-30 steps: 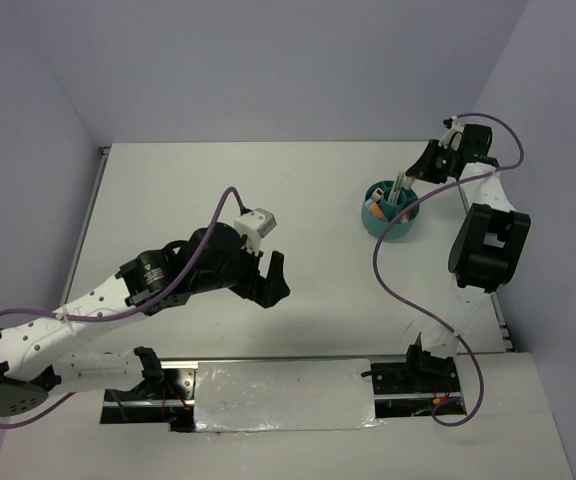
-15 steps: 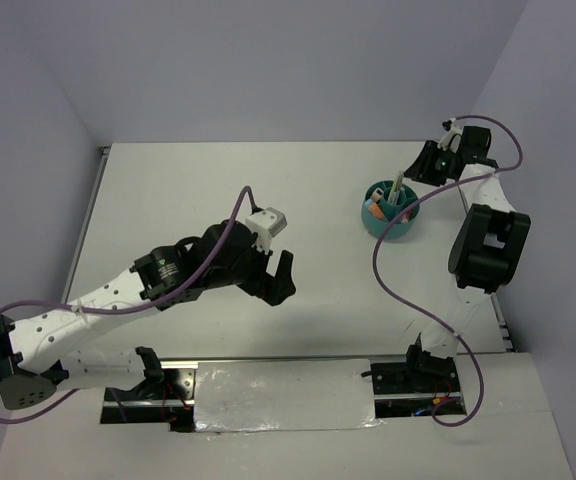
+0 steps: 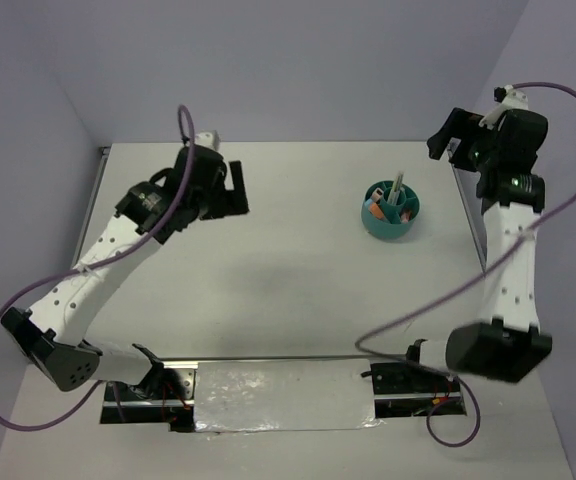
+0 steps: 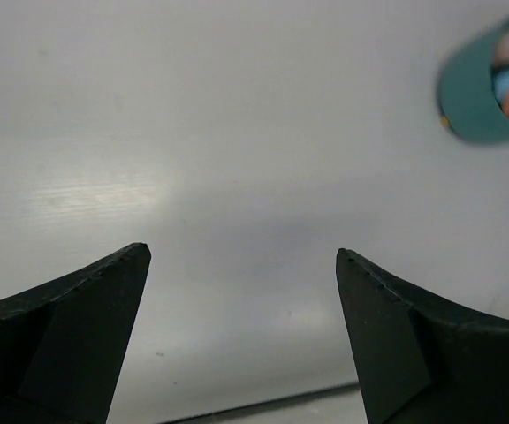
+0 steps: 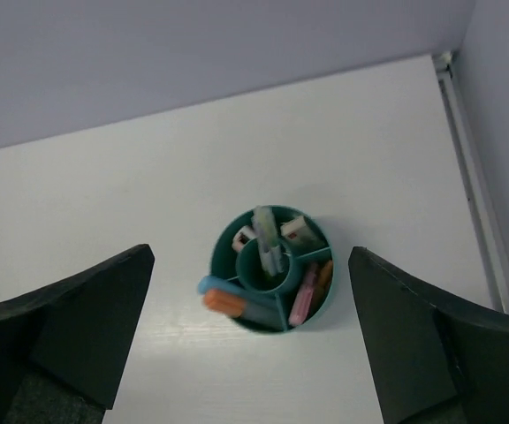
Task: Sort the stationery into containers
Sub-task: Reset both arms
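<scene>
The sorting is looking finished, or very nearly so. The teal organiser (image 3: 386, 232) is standing on the desk (image 3: 268, 290) toward its far right corner, holding an orange highlighter (image 5: 224, 303), a pink highlighter (image 5: 302, 299), thin pens (image 5: 267, 231) in its middle cup and a small eraser (image 5: 296, 230), and no loose item is showing on the desk. The left pincer (image 4: 243, 254) is hovering wide open and empty over the far left part of the desk, and the right pincer (image 5: 250, 251) is hanging open and empty high above the organiser.
</scene>
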Controlling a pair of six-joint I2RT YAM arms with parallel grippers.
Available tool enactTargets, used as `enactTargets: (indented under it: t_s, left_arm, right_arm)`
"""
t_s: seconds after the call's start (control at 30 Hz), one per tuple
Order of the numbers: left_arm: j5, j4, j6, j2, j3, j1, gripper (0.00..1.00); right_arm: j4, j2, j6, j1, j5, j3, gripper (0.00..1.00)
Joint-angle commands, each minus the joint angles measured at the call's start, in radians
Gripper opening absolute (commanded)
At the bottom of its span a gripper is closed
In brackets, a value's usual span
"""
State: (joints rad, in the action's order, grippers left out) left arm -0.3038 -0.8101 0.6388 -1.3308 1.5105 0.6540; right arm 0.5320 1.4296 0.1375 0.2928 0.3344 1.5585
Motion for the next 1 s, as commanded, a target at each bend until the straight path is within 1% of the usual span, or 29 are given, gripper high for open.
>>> enactTargets:
  t_s: [0.0, 0.03, 0.1, 0.13, 0.2, 0.23, 0.27, 0.3, 0.37, 0.43, 0.47, 0.53, 0.63, 0.97]
  left_arm:
    - [-0.155, -0.141, 0.047, -0.021, 0.144, -0.122, 0.99]
    - [-0.220, -0.177, 0.032, -0.024, 0.187, -0.148, 0.99]
    - [-0.294, -0.185, 0.004, 0.007, 0.195, -0.159, 0.99]
    - [-0.358, -0.182, -0.026, 0.028, 0.176, -0.162, 0.99]
    - [-0.417, -0.150, -0.054, 0.108, 0.136, -0.165, 0.99]
    - [-0.455, -0.134, -0.088, 0.139, 0.088, -0.166, 0.99]
    - [-0.474, -0.118, -0.100, 0.197, 0.061, -0.166, 0.99]
    - [-0.495, -0.104, -0.105, 0.226, 0.039, -0.168, 0.99]
    - [-0.541, -0.093, -0.119, 0.286, -0.028, -0.166, 0.99]
    - [-0.578, -0.086, -0.090, 0.379, -0.103, -0.166, 0.99]
    - [-0.590, -0.080, -0.084, 0.439, -0.130, -0.166, 0.99]
    - [-0.575, -0.054, -0.082, 0.510, -0.193, -0.166, 0.99]
    - [-0.580, -0.075, -0.054, 0.547, -0.228, -0.166, 0.99]
    - [-0.595, -0.120, -0.047, 0.512, -0.190, -0.168, 0.99]
  right_arm:
    - [0.132, -0.287, -0.029, -0.111, -0.199, -0.046, 1.00]
    - [0.188, -0.332, -0.039, -0.135, -0.275, -0.048, 1.00]
    - [0.233, -0.415, -0.035, -0.187, -0.305, -0.044, 1.00]
    - [0.276, -0.492, -0.030, -0.208, -0.323, -0.043, 1.00]
    - [0.324, -0.556, -0.015, -0.248, -0.383, -0.023, 1.00]
    - [0.371, -0.614, 0.005, -0.277, -0.402, -0.009, 1.00]
    - [0.396, -0.639, 0.010, -0.285, -0.411, -0.002, 1.00]
    - [0.419, -0.667, 0.016, -0.287, -0.420, 0.003, 1.00]
    - [0.485, -0.737, 0.042, -0.340, -0.452, 0.020, 1.00]
    - [0.548, -0.774, 0.056, -0.360, -0.488, 0.035, 1.00]
    - [0.566, -0.805, 0.056, -0.365, -0.501, 0.037, 1.00]
    - [0.609, -0.837, 0.056, -0.377, -0.511, 0.038, 1.00]
    - [0.643, -0.859, 0.051, -0.388, -0.511, 0.035, 1.00]
    - [0.637, -0.859, 0.054, -0.400, -0.489, 0.024, 1.00]
